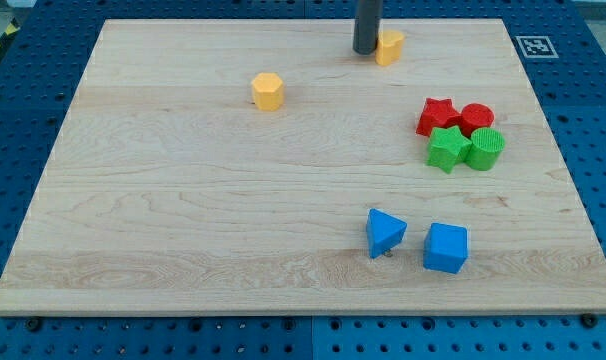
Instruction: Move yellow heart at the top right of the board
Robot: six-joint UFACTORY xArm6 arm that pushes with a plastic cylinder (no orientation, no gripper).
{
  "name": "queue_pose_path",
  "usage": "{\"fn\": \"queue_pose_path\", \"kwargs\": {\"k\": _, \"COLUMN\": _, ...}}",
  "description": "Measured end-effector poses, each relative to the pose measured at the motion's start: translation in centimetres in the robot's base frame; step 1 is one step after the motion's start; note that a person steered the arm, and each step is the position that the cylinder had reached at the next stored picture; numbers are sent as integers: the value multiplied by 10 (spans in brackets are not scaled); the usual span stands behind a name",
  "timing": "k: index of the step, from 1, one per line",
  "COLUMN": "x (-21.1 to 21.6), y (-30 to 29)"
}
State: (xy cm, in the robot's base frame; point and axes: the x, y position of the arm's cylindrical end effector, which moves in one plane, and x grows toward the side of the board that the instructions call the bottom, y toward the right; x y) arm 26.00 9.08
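Note:
The yellow heart [390,47] lies near the board's top edge, right of centre. My tip [366,50] stands at the heart's left side, touching or almost touching it. The dark rod rises out of the view's top. A yellow hexagon block [268,91] lies farther to the left, well apart from the tip.
A red star [437,116], a red cylinder [476,118], a green star [447,148] and a green cylinder [486,148] cluster at the right. A blue triangle [385,232] and a blue cube [446,248] lie at the bottom right. A marker tag [534,45] sits at the board's top right corner.

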Motion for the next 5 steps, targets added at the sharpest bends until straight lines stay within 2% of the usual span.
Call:
{"fn": "queue_pose_path", "kwargs": {"k": 1, "x": 25, "y": 8}}
{"fn": "queue_pose_path", "kwargs": {"k": 2, "x": 26, "y": 29}}
{"fn": "queue_pose_path", "kwargs": {"k": 3, "x": 25, "y": 46}}
{"fn": "queue_pose_path", "kwargs": {"k": 5, "x": 4, "y": 43}}
